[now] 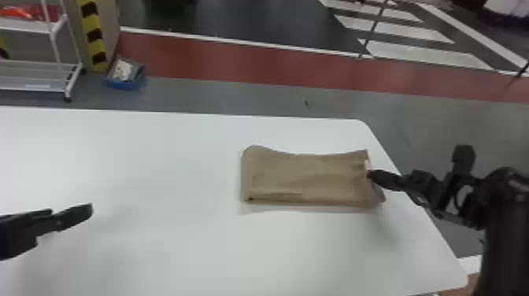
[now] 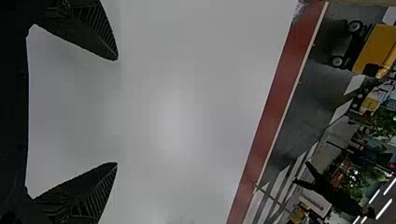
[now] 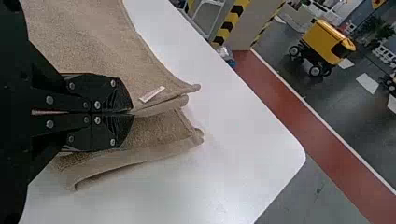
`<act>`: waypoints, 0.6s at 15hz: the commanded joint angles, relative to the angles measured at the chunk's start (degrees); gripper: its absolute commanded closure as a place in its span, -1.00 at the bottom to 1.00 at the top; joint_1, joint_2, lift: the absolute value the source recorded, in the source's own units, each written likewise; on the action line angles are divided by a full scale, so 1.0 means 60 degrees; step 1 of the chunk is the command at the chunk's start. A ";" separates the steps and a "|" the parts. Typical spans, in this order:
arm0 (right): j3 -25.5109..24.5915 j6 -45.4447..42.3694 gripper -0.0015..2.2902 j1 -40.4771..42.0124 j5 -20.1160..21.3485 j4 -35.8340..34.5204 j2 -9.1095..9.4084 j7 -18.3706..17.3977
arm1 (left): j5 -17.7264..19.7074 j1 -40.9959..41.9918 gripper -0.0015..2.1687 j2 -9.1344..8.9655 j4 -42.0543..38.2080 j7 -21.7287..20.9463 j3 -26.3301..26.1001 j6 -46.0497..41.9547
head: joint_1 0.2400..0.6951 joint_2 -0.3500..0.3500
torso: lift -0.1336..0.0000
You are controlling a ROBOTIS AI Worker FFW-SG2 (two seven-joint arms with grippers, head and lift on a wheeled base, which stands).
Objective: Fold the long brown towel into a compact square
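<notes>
towel (image 1: 307,177), edge perhaps inside right tool (image 1: 370,175)

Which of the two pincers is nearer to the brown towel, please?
The right one. The right pincer is closed on the right-hand end of the brown towel. The left pincer is open over the table, well to the left of it.
</notes>
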 commanded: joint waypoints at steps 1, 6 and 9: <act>0.0036 -0.0007 0.03 0.0001 0.0015 0.0010 0.0016 0.0000 | 0.0000 0.0033 -0.93 0.0000 0.0007 0.0011 0.0027 0.0000 | 1.00 -0.76 | -0.80; -0.0228 0.0608 0.03 -0.0072 -0.0409 -0.0810 -0.0233 0.0059 | -0.0029 0.0033 -0.93 0.0000 0.0051 -0.0004 0.0056 -0.0029 | 1.00 -0.71 | -0.80; -0.0008 -0.0447 0.03 0.0089 -0.0043 0.0289 -0.0247 0.0000 | -0.0029 0.0062 -0.93 0.0000 0.0051 -0.0048 -0.0002 -0.0029 | 1.00 -0.76 | -0.80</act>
